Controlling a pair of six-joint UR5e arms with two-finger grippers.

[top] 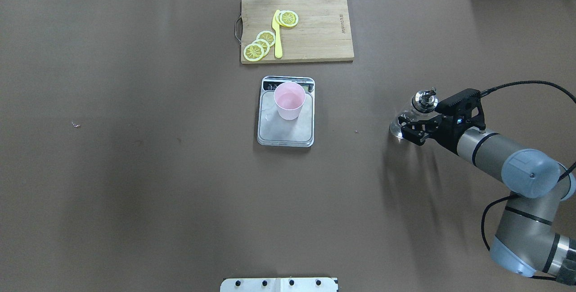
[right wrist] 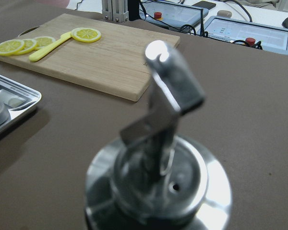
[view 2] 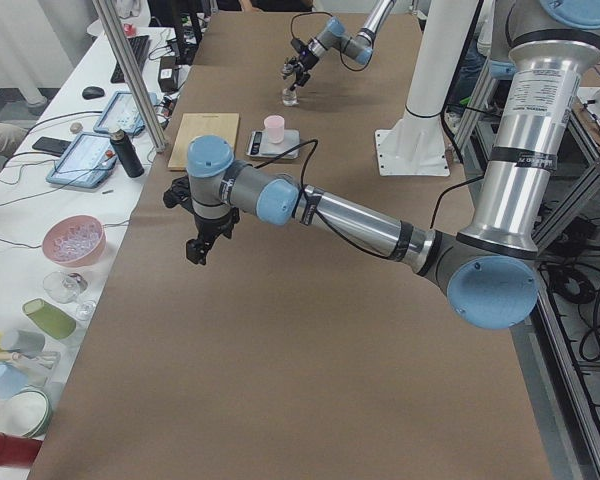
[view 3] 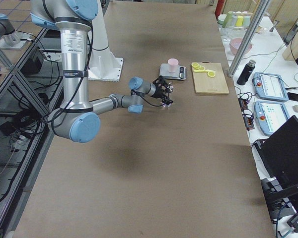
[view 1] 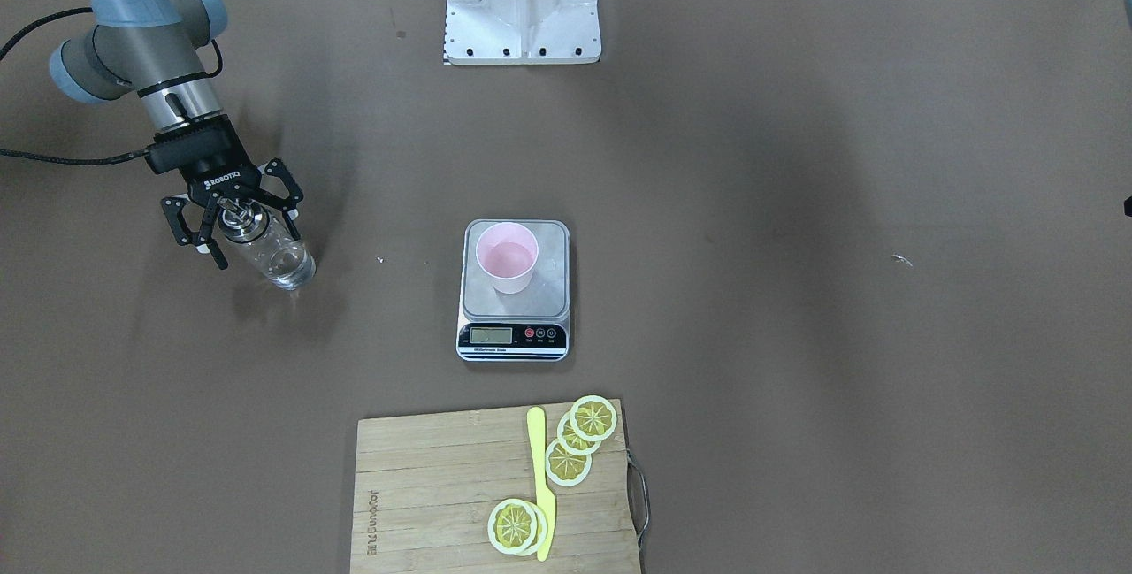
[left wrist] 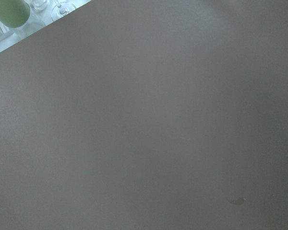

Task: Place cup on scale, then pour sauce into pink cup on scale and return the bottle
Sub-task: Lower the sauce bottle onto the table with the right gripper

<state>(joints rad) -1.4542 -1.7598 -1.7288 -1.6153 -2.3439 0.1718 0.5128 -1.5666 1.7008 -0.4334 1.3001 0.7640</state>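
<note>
Jaws of the right gripper (view 1: pixel 255 242) were seen spread wide, one finger on either side of the bottle (view 1: pixel 281 263), with a gap left between each finger and the silver collar, so nothing was gripped. The left gripper (view 2: pixel 197 250), which was caught only in the side view, had its jaws parted wide; it was held over the bare brown table (view 1: pixel 796 202), well off to the robot's left of the scale (view 1: pixel 550 291), and only table surface was shown by its wrist camera. On the robot's side of the scale, well apart from it, the white base plate (view 1: pixel 522 3) was found. The bottle was stood upright on the table, well off to the robot's right of the scale and roughly level with it; whether any sauce was left inside could not be judged through the glass. The cup (view 1: pixel 507 257) was set upright on the scale's steel platform, with bare steel left on every side of it. The scale's display strip was turned away from the robot. Beyond the scale, a wooden cutting board (view 1: pixel 424 485) was laid, and on it lemon slices (view 1: pixel 592 417) and a yellow knife (view 1: pixel 539 477) were arranged.
</note>
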